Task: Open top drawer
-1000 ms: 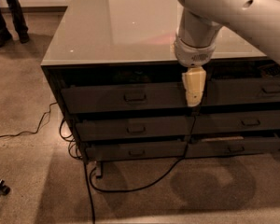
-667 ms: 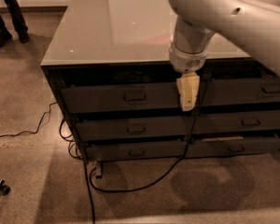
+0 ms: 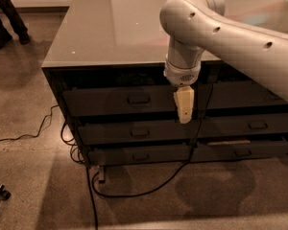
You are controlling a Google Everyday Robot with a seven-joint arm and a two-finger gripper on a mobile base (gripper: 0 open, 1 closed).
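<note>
The top drawer [image 3: 105, 101] is the uppermost dark grey drawer of the left stack, under the counter top. Its front is flat with a small loop handle [image 3: 138, 99] at the centre, and it stands pushed in. My gripper [image 3: 184, 113] hangs from the white arm, pointing down in front of the drawer's right end. It sits to the right of the handle and apart from it.
Two more grey drawers [image 3: 134, 132] lie below, and a like stack [image 3: 252, 126] stands to the right. The glossy counter top [image 3: 115, 28] is above. Black cables [image 3: 134, 188] run over the floor at the cabinet's foot. A person's legs [image 3: 7, 13] stand at top left.
My arm and gripper have moved left along the drawer front, closer to the handle. The drawer has not moved.
</note>
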